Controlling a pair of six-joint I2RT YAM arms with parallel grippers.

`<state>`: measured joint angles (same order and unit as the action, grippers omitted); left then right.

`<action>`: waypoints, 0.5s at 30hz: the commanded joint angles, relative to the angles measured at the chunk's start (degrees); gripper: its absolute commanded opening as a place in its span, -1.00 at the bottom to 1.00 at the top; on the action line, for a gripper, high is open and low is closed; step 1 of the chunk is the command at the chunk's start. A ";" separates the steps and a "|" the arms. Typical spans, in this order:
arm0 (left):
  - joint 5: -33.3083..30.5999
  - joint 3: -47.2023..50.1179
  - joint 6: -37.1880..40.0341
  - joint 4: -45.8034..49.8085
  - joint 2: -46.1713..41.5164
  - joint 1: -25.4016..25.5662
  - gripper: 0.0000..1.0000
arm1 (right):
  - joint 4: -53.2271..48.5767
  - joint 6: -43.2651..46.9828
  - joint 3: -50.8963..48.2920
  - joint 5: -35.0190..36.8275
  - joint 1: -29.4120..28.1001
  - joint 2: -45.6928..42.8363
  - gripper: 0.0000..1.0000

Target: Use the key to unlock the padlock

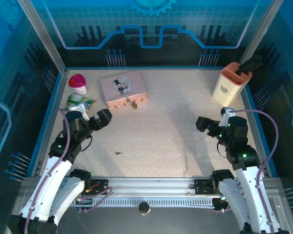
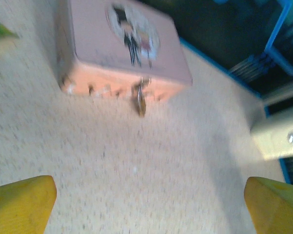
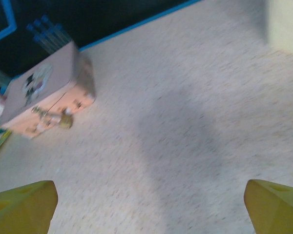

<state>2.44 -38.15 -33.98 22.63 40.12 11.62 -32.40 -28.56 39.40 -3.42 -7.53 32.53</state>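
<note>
Padlock point(image 1: 134, 104) hangs at the pink tin's point(image 1: 123, 87) front, left of centre on the bench point(image 1: 176, 146); key point(image 1: 118, 152) lies apart toward the near edge.
Green packet point(image 1: 81, 102) beside the tin; left pincer point(image 1: 94, 117) and right pincer point(image 1: 216, 118) both spread wide, empty.

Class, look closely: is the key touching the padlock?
Apart. The top view shows the key on the table, bare surface between it and the padlock at the pink tin's front.

Brass padlock point(image 1: 134, 104) at the pink tin's point(image 1: 123, 87) front; dark key point(image 1: 118, 153) flat on the table point(image 1: 176, 126), well apart.
</note>
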 commanded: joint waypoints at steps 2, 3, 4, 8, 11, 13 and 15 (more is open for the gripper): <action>-4.50 -0.40 1.85 5.24 -0.14 7.91 0.99 | -1.52 -4.49 1.76 3.73 -13.09 2.45 0.92; -7.31 0.03 1.98 5.61 -0.38 9.42 0.99 | -0.67 -5.51 1.79 6.74 -17.23 3.71 0.90; -9.78 0.58 2.55 5.65 -0.77 10.36 0.99 | 0.16 -6.36 1.81 8.95 -20.82 5.44 0.89; -25.70 2.66 1.96 8.74 -2.80 11.67 0.99 | 6.22 -10.12 2.66 14.66 -34.66 15.59 0.71; -32.09 4.78 0.27 7.89 -6.57 11.67 0.98 | 9.18 -12.86 5.93 17.39 -43.35 25.56 0.70; -35.00 6.90 -0.32 6.12 -10.00 11.67 0.99 | 9.43 -14.32 9.71 18.31 -47.64 32.48 0.70; -39.36 10.48 1.13 2.70 -13.22 11.56 0.99 | 8.39 -15.86 15.43 18.73 -51.63 40.82 0.70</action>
<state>-27.00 -30.61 -33.08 27.79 30.09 23.05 -26.06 -40.42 48.93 11.81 -55.24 67.59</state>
